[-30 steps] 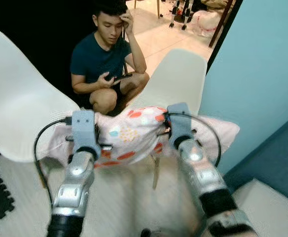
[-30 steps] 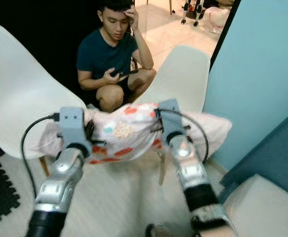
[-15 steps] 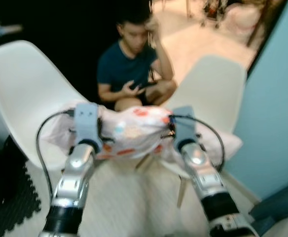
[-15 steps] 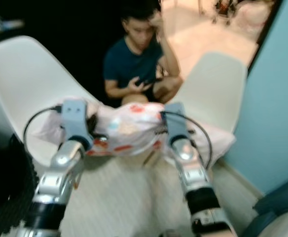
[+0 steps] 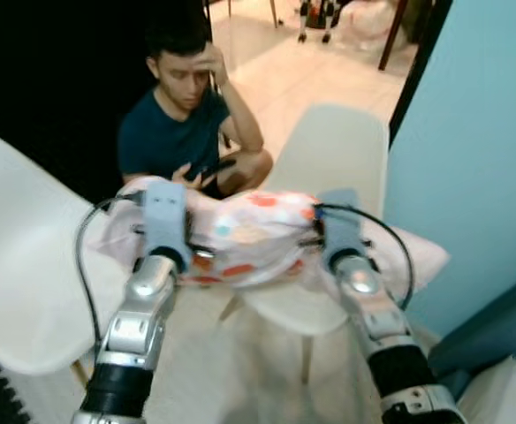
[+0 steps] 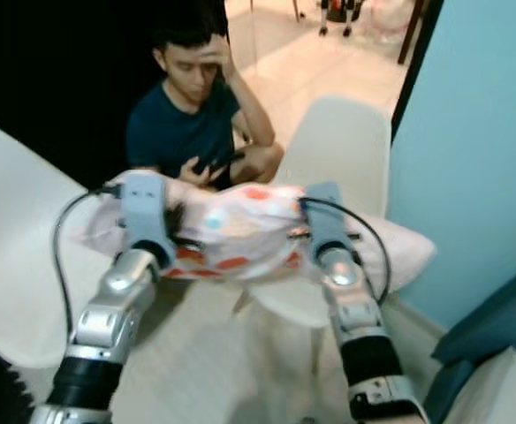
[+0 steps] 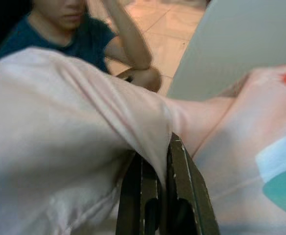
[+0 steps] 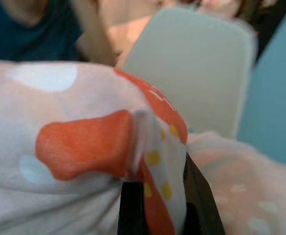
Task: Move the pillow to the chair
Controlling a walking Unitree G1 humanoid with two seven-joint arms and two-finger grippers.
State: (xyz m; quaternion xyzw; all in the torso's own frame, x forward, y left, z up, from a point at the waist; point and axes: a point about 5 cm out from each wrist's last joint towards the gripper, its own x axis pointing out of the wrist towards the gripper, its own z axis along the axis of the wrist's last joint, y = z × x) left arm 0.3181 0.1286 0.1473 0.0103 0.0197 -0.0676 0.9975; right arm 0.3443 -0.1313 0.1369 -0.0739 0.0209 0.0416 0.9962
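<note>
Both arms of the robot are raised in front of it, and they carry the pillow (image 5: 240, 237) between them. The pillow is pale pink with orange, white and teal spots. It hangs in the air, in front of the white chair (image 5: 333, 159) that stands in the middle, close to the blue wall (image 5: 479, 150) on the right. The right end of the pillow seems to reach over the seat of this chair, but I cannot tell if it touches it.

The left gripper (image 7: 155, 196) is clamped on a fold of the pillow cloth at the left end; its two black fingers (image 7: 187, 196) are pressed together with the cloth between them. The right gripper (image 8: 157, 196) pinches the cloth at the right side in the same way, with a spotted fold caught between its fingers.

A second white chair (image 5: 19, 265) stands on the left, nearer to the robot. Behind the pillow, farther away, a person (image 5: 183, 124) in a dark teal shirt crouches on the tiled floor (image 5: 276, 71), one hand at the head and a phone in the other.
</note>
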